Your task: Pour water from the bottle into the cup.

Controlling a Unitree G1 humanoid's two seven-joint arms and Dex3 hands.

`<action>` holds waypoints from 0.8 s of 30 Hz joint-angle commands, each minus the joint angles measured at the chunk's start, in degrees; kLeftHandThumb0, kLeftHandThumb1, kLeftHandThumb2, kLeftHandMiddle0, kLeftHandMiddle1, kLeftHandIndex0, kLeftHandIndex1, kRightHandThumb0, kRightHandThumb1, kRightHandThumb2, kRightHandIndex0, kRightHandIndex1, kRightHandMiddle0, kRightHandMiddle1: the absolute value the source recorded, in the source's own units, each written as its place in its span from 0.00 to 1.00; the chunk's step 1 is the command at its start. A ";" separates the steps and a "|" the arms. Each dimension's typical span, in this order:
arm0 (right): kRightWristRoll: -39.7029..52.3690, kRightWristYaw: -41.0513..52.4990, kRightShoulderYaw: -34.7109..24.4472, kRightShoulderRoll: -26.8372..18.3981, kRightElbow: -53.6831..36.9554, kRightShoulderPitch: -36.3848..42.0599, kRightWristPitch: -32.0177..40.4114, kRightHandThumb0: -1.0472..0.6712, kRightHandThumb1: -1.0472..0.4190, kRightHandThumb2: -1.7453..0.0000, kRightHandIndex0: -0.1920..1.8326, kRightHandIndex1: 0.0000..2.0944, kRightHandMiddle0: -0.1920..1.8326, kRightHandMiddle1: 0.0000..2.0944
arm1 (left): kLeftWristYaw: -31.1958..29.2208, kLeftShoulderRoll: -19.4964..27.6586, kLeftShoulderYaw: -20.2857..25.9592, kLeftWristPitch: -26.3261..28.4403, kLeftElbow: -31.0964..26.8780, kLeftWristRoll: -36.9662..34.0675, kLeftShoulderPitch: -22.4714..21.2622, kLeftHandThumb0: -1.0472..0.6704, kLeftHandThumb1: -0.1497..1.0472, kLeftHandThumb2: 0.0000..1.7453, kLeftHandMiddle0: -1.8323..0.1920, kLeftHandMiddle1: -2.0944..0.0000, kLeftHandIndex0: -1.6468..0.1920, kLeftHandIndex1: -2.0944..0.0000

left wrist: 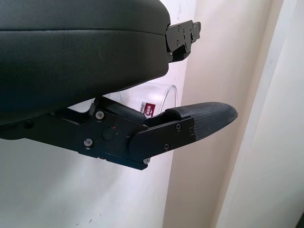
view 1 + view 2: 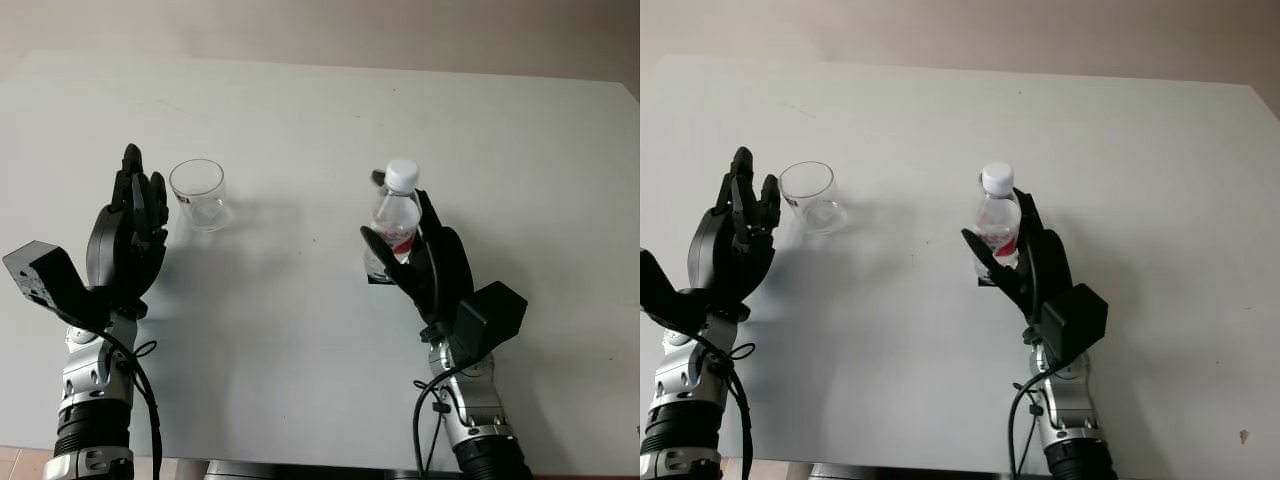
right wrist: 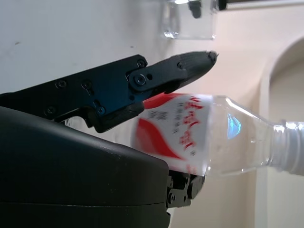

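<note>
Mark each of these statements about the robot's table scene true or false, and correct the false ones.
1. The right hand grips the bottle. True.
2. The bottle's white cap is off. False: it is still on.
3. The cup lies on its side. False: it stands upright on the table.
4. The left hand holds nothing and is beside the cup. True.
5. The bottle is tipped over the cup. False: it is upright, well apart from the cup.

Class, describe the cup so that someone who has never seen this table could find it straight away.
On the white table, look toward the robot's left side, just beyond its open left hand. There stands the cup: a clear, empty, open-topped glass, unlike the capped, red-labelled bottle in the right hand.
</note>
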 commanded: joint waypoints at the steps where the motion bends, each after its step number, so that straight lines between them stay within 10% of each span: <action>1: -0.12 0.57 -0.47 -1.83 1.45 -0.10 -0.40 0.11 0.04 0.97 0.00 0.00 0.00 0.00 | 0.12 0.10 -0.12 -0.09 -0.40 0.23 -0.43 0.16 1.00 0.38 1.00 1.00 1.00 1.00; 24: 3.86 0.32 -3.17 -2.68 2.54 0.08 -4.10 0.07 0.05 0.97 0.00 0.00 0.00 0.00 | 0.58 -0.75 -0.11 -0.88 -0.49 -0.03 0.34 0.17 1.00 0.40 1.00 1.00 1.00 1.00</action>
